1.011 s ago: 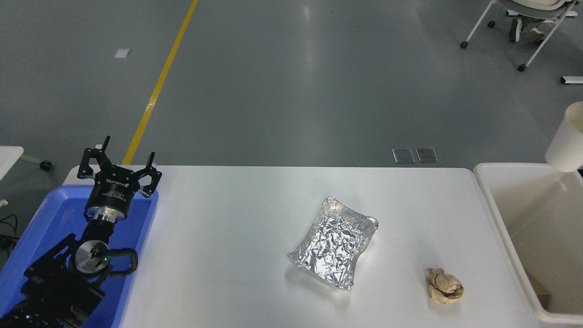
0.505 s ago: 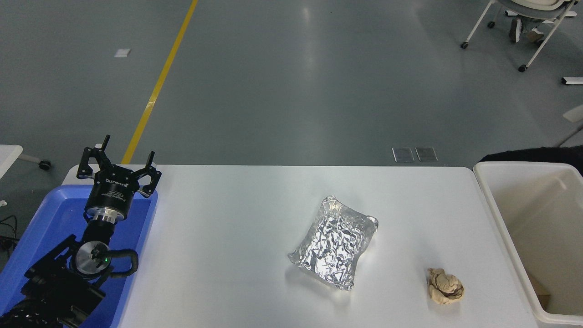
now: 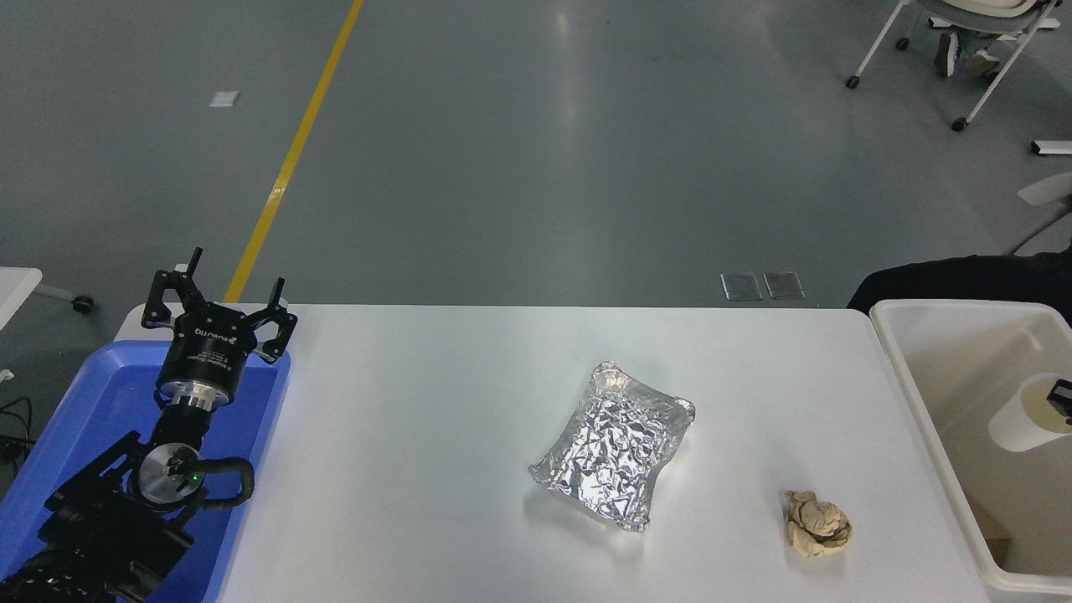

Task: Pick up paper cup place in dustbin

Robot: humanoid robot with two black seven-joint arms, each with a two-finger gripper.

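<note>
paper cup inside the dustbin, right gripper barely in view

the paper cup (image 3: 1023, 414) sits within the dustbin (image 3: 921, 394), the big cream-white container off the right end of the surface (image 3: 435, 469). the cup is tilted, its cream inside and rolled rim turned toward the right edge of the picture. a small black piece of the right gripper (image 3: 1062, 394) shows at that edge, just at the cup's rim; so little of it is visible that i cannot tell whether it is released or clenched, or whether it touches the cup. lower in the dustbin, near its front corner, a brownish scrap shows against the wall.

the left gripper (image 3: 219, 293) is parked far to the left of all this, its fingers spread and grasping nothing. it hangs over the far end of the blue tray (image 3: 79, 394), and the arm behind it covers much of the tray's floor.

between the two grippers, on the surface, lies a crumpled foil tray (image 3: 614, 444), open side up, holding nothing that can be seen. a crumpled brown paper ball (image 3: 817, 524) lies nearer the dustbin, apart from both the foil tray and the dustbin's wall.
</note>
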